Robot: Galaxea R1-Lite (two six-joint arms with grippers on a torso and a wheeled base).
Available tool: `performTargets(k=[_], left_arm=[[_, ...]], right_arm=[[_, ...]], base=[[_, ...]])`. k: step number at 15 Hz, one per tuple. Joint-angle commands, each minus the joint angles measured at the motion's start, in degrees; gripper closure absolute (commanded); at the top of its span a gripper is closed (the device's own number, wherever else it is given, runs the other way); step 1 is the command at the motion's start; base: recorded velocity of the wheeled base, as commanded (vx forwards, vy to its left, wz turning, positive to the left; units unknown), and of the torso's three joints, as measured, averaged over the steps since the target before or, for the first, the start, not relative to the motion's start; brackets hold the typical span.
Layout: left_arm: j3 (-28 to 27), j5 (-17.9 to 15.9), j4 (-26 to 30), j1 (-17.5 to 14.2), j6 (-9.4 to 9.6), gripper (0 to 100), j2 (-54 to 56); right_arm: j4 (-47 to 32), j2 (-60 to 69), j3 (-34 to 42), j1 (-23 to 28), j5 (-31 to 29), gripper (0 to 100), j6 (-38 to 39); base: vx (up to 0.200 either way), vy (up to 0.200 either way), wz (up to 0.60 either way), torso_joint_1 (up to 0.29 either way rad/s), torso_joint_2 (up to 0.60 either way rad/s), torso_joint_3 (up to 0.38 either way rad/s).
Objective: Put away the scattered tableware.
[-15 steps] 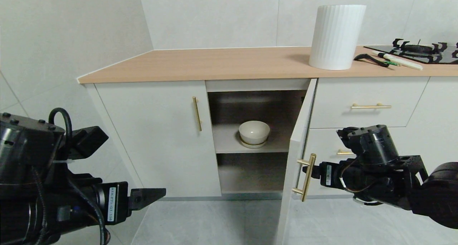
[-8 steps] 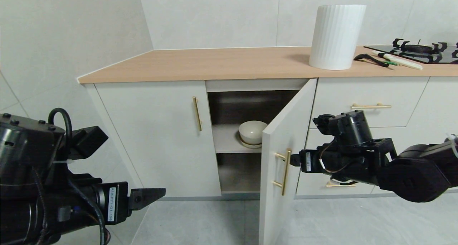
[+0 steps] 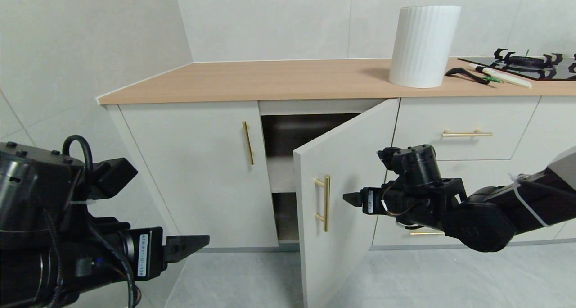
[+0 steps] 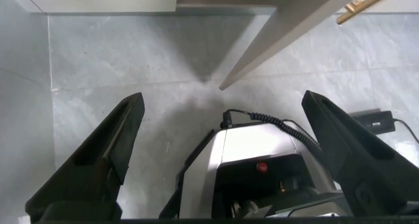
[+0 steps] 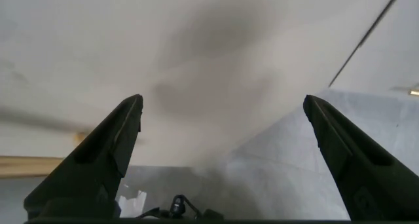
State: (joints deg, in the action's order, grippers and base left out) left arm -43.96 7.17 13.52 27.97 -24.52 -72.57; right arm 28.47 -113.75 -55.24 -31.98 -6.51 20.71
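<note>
The white cabinet door (image 3: 335,186) with a gold bar handle (image 3: 326,203) stands about half shut and hides the shelf inside. My right gripper (image 3: 352,199) is at the door's outer face, just right of the handle. In the right wrist view its fingers (image 5: 222,103) are spread open with the door face (image 5: 196,54) close in front. My left gripper (image 3: 198,242) hangs low at the left over the floor, open and holding nothing (image 4: 222,103). The door's lower corner (image 4: 288,34) lies beyond it.
On the wooden countertop (image 3: 270,80) stand a tall white ribbed canister (image 3: 423,47) and some utensils (image 3: 495,76) beside a gas hob (image 3: 531,62). The left cabinet door (image 3: 202,173) is shut. Drawers (image 3: 465,133) sit at the right. Grey tiled floor lies below.
The cabinet door has swung from wide open to about half shut as my right gripper moved left with it. The bowl on the shelf is now hidden. The left arm stayed put.
</note>
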Motion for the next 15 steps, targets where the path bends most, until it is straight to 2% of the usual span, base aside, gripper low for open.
performTargets(k=[1,2,7,11,15], left_arm=[[0.0,0.0,0.0,0.0,-0.01,0,0.0],[0.0,0.0,0.0,-0.1,-0.01,0,0.1],[-0.1,0.0,-0.1,-0.2,-0.01,0,-0.1],[-0.1,0.0,-0.1,-0.2,-0.01,0,-0.6],[-0.1,0.0,-0.1,-0.2,-0.01,0,-0.6]], right_arm=[[0.5,-2.0,-0.8,-0.1,-0.2,0,0.2],[0.8,-2.9,-1.2,-0.2,-1.1,0,0.4],[1.3,-6.1,-4.4,-2.9,-4.6,0,5.6],[2.0,-6.7,-5.9,-3.1,-4.6,0,9.0],[1.9,-10.7,-12.8,-3.4,-7.9,0,16.1]], base=[[0.000,0.000,0.00,0.000,0.00,0.000],[0.000,0.000,0.00,0.000,0.00,0.000],[0.200,0.000,0.00,0.003,0.00,0.001],[0.000,0.000,0.00,0.000,0.00,0.000],[0.000,0.000,0.00,0.000,0.00,0.000]])
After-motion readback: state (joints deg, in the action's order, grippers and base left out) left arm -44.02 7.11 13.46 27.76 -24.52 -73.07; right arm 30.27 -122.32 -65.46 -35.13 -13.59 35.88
